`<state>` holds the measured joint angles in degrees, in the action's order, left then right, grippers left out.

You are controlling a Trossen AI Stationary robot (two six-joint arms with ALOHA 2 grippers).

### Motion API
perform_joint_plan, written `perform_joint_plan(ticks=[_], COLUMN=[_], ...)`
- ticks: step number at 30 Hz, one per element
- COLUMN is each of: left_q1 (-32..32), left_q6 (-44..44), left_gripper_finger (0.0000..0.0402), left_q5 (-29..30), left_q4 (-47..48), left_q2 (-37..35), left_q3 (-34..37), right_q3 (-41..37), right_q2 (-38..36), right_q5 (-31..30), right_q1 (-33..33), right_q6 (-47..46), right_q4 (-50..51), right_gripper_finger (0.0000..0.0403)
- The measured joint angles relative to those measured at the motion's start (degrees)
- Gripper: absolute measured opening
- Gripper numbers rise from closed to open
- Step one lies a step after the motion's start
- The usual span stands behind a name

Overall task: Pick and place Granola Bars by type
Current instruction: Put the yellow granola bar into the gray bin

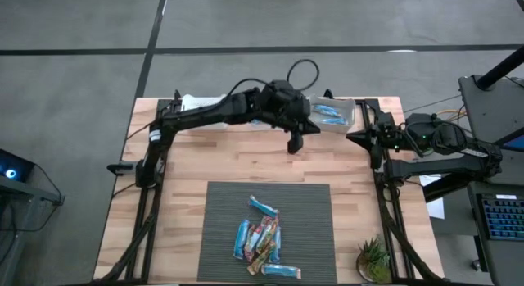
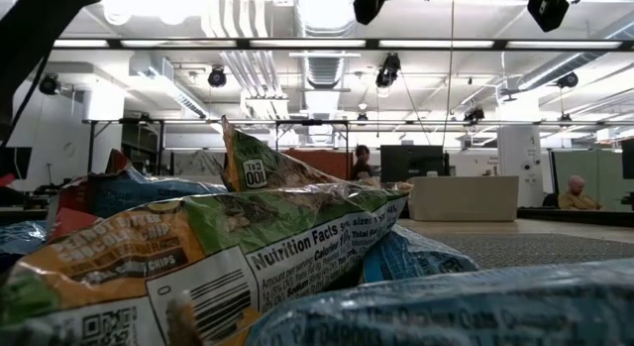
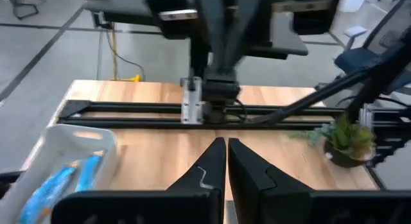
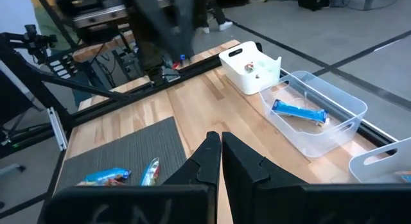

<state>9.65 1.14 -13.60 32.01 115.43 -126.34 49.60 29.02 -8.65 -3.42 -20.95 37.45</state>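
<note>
We see our left end effector (image 1: pixel 295 145) pinched shut and empty beside the whitish bin (image 1: pixel 334 114) already holding blue bars, likely just clear of a drop. The right end effector (image 4: pixel 220 142) waits, closed, at the worktop's (image 1: pixel 246 159) right edge. The remaining Granola Bars (image 1: pixel 262 239) sit heaped on the grey mat (image 1: pixel 311 220), awaiting sorting.

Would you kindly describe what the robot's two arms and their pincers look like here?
Both arms are matte black with slim jointed links and bulkier housings at the joints. The left arm carries a looping black cable over its wrist and a small white label near its base. The right arm has a small green light on its housing. The left pincer and the right pincer each have two dark, angular, wedge-shaped fingers.
</note>
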Motion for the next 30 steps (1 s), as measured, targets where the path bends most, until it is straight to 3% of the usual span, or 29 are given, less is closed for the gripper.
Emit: perform_joint_plan(ticks=[13, 30], left_q1=[-7.68, -8.33], left_q6=[-1.88, -2.91], left_gripper_finger=[0.0000, 0.0000], left_q5=[4.34, 6.27], left_q4=[-0.51, -0.33], left_q2=[-1.13, -2.20], left_q3=[0.17, 0.79], right_q3=[0.00, 0.00], right_q2=[0.00, 0.01], right_q5=[2.64, 3.33], right_q1=[0.02, 0.02], right_q6=[0.43, 1.05], right_q4=[-0.02, -0.01], right_gripper_finger=[0.0008, 0.0008])
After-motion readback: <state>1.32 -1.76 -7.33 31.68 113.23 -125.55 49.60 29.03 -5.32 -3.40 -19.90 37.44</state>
